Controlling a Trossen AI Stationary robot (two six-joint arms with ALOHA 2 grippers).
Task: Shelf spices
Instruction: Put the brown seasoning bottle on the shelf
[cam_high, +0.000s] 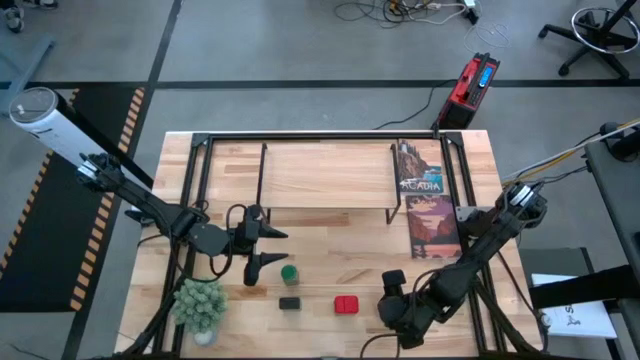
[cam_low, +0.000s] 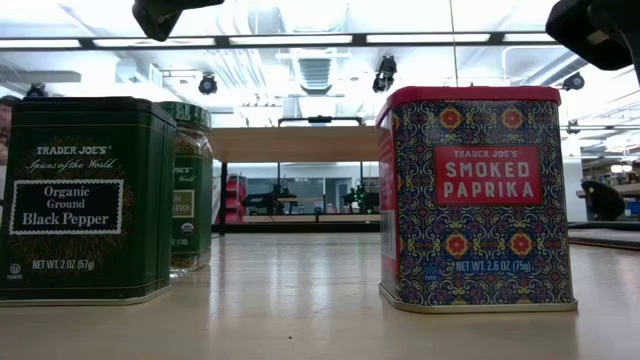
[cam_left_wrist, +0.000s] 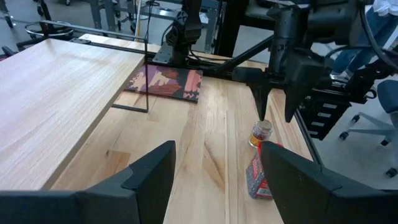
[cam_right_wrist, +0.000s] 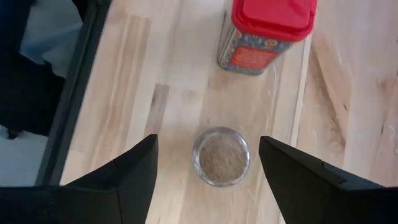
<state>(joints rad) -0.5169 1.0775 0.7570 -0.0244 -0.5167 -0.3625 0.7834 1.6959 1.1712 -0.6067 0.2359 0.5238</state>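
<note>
Four spices stand on the table's near part: a green-capped jar (cam_high: 289, 272), a dark square tin (cam_high: 290, 302), a red square tin (cam_high: 346, 304) and a round jar of tan spice (cam_right_wrist: 221, 155). The round jar stands upright beside the red tin (cam_right_wrist: 270, 28); in the high view my right gripper hides it. My right gripper (cam_right_wrist: 208, 139) hangs open above this jar, pointing steeply down, one finger on either side and clear of it. My left gripper (cam_high: 268, 252) is open and holds nothing, just left of the green-capped jar. The light-wood shelf (cam_high: 325, 175) stands at the far middle.
Two books lie at the right, one (cam_high: 420, 180) on the table just right of the shelf, one (cam_high: 435, 225) on the table below it. A small potted plant (cam_high: 200, 305) stands near the front left corner. A black metal frame (cam_high: 190, 200) rings the table.
</note>
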